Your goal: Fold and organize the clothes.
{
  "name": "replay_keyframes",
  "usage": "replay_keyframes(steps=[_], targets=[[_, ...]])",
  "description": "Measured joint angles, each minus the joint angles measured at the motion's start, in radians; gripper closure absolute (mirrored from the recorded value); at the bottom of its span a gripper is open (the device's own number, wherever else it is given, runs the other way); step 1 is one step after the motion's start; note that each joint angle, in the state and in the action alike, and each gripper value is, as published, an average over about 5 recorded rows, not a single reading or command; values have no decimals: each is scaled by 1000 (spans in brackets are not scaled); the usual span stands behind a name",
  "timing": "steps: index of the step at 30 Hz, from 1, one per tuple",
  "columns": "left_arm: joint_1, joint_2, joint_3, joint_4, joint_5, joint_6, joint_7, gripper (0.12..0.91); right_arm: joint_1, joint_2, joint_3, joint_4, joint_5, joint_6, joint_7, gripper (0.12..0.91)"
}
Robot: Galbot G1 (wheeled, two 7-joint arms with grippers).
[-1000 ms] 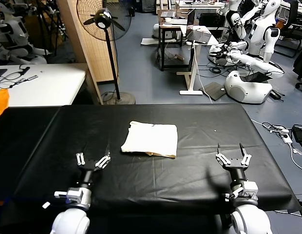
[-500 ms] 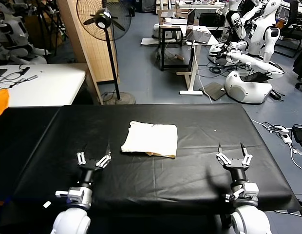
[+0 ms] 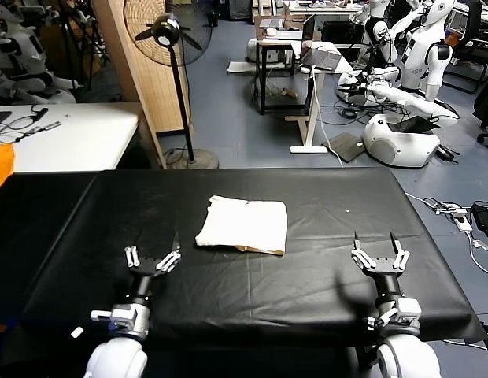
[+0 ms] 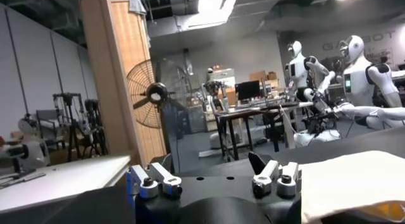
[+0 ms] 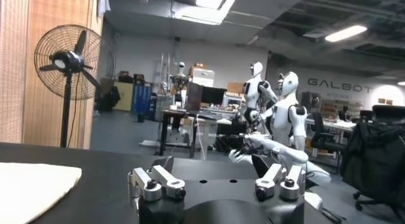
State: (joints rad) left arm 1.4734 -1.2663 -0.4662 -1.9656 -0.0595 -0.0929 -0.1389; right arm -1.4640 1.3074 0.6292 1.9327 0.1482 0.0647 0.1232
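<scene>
**Folded shirt at mid-tabletop, both hands spread near the front edge**

The tabletop is the largest thing in view: a broad rectangle under a black, slightly glossy cover with shallow wrinkles. A second black-covered surface adjoins it on the robot's left, and a white table stands behind that one.

Beyond the far edge stand one pedestal fan with a round wire cage, a tall wooden panel beside it, and white humanoid robots farther back on the right.

One shirt lies near the middle of the tabletop, toward the far side: thin cream fabric folded into a soft, roughly square packet with rumpled edges.

A sliver of orange cloth shows at the left margin.

The left hand and right hand hover low near the front edge, one on each side, both well apart from the shirt, fingers spread and holding nothing.
</scene>
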Motion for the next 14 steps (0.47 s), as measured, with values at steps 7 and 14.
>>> replay_keyframes(steps=[7, 14], targets=[[2, 0, -1, 6, -1, 0, 0, 232, -1, 1, 2, -4, 1, 5, 4, 227], [4, -1, -3, 10, -3, 1, 1, 232, -4, 1, 1, -4, 2, 7, 7, 227]])
